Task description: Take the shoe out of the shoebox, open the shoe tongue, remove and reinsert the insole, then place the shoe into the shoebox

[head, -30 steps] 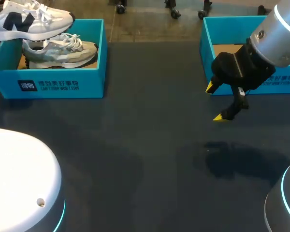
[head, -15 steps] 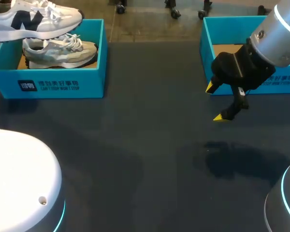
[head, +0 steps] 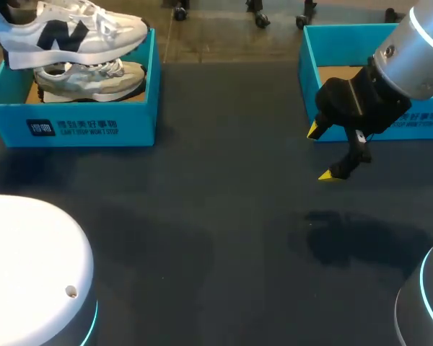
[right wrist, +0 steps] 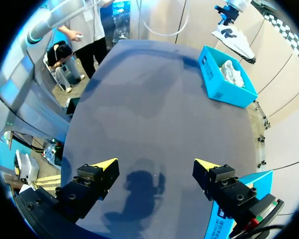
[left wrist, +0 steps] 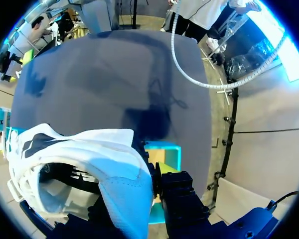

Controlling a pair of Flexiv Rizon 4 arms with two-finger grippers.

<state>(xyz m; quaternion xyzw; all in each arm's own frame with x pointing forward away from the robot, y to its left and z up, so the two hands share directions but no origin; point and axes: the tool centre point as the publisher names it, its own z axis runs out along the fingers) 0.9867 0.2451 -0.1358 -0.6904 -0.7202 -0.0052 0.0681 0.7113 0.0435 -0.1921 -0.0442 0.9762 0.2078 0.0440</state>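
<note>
The dark table [head: 224,216] stretched between two blue boxes. Nearest, the right gripper [head: 320,153] hung above its bare surface, just in front of the right box [head: 307,50], its jaws wide apart with nothing between them. Farther off, at the far left corner, the left box [head: 86,126] held a grey shoe [head: 94,78]. Above that one, raised over the box, the white shoe [head: 72,32] hung level, toe toward the table's middle. The left gripper [left wrist: 139,209] was clamped on its heel end, a yellow tip showing beside the shoe.
</note>
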